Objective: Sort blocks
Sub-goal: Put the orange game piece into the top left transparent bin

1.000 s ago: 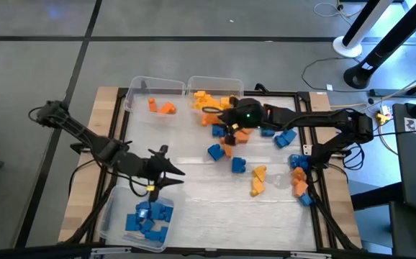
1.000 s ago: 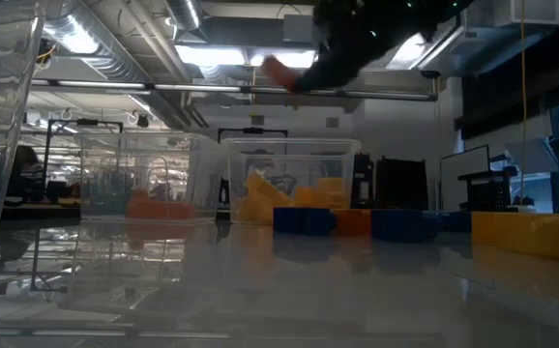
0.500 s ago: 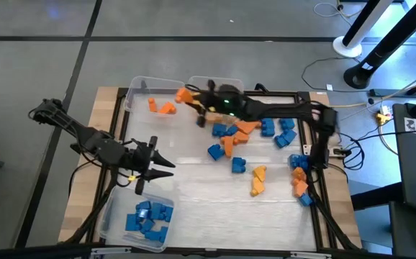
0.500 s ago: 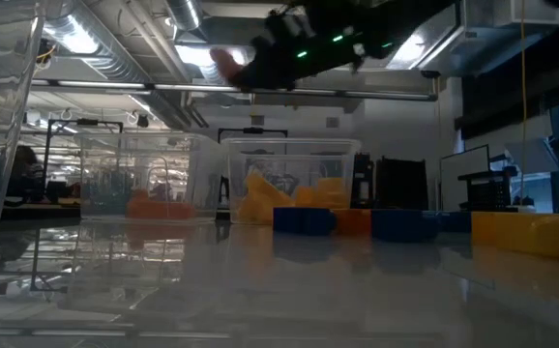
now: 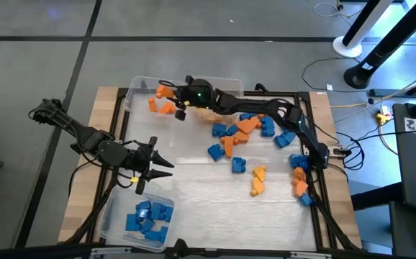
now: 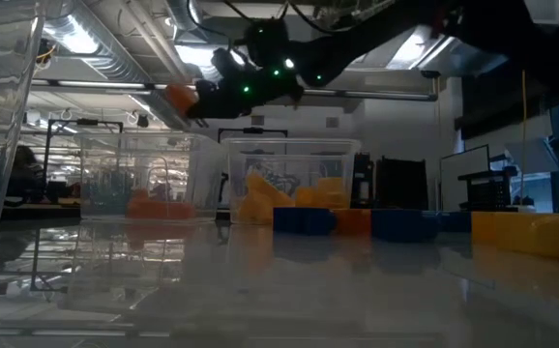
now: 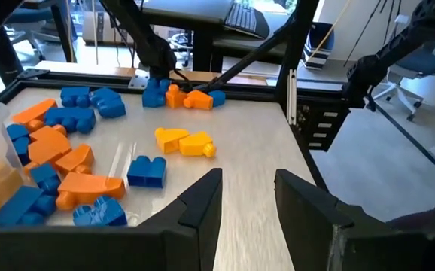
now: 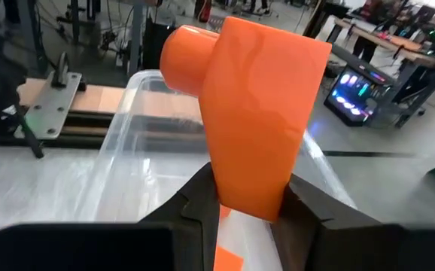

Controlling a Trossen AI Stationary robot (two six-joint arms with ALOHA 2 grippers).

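1 orange block (image 8: 259, 113) sits clamped between right gripper (image 8: 240, 197) fingers.

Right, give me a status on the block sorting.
Done: blue blocks fill the near bin, a few orange ones lie in the far bin. In hand: the right gripper holds an orange block over that bin. Left: the mixed pile mid-table; the left gripper is empty.

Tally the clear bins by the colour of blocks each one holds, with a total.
Bin with orange blocks: 1
Bin with yellow blocks: 1
Bin with blue blocks: 1
Total: 3
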